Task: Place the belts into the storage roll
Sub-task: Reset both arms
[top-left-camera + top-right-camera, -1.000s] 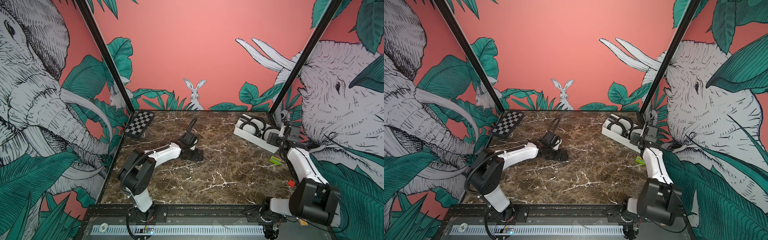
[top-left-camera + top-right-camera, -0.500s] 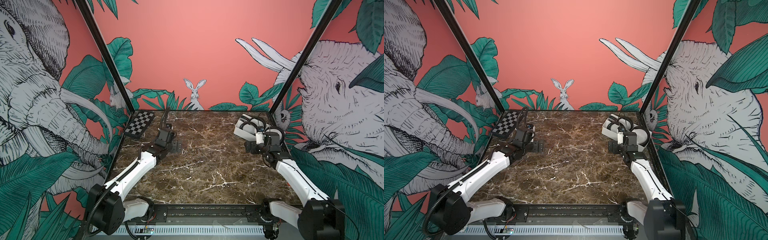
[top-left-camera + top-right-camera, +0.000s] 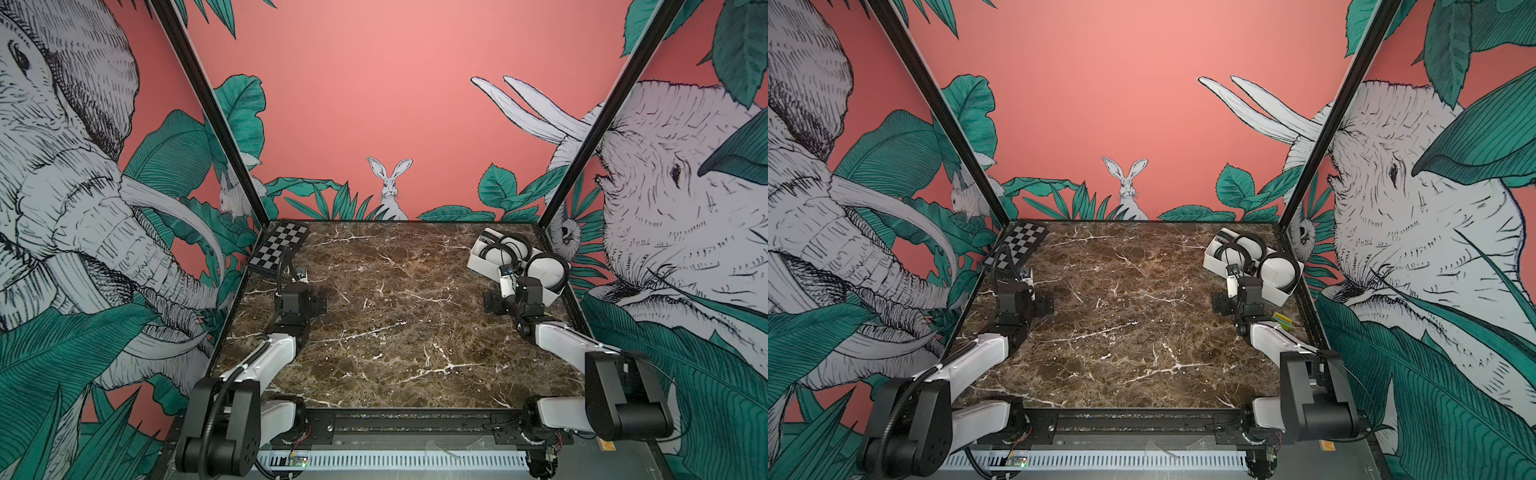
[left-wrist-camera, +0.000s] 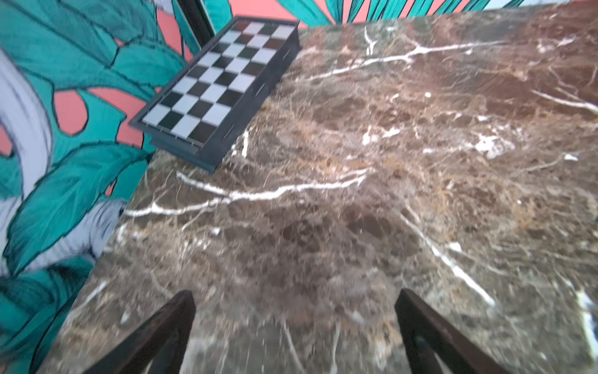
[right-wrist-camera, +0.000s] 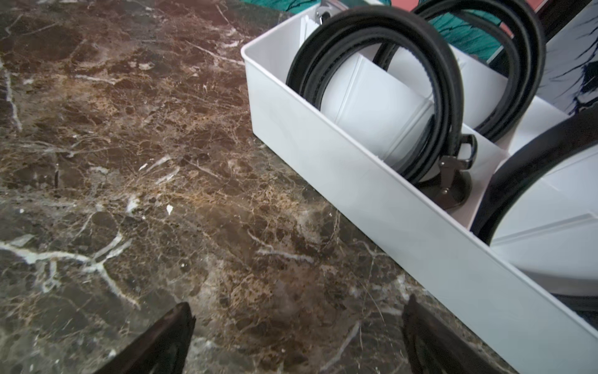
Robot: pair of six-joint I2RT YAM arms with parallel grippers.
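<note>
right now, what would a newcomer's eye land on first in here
Coiled black belts stand in the white storage box at the far right corner of the marble table. A checkerboard lies at its far left corner. The left fingers and right fingers are spread open, empty.

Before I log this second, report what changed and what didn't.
The left end effector swung from mid-table toward the black-and-white checkerboard. The right end effector drew back from the near end of the white divided plastic box to the brown marble tabletop beside it. Both are open and empty. The box, the three coiled black belts in it and the checkerboard stayed put.
</note>
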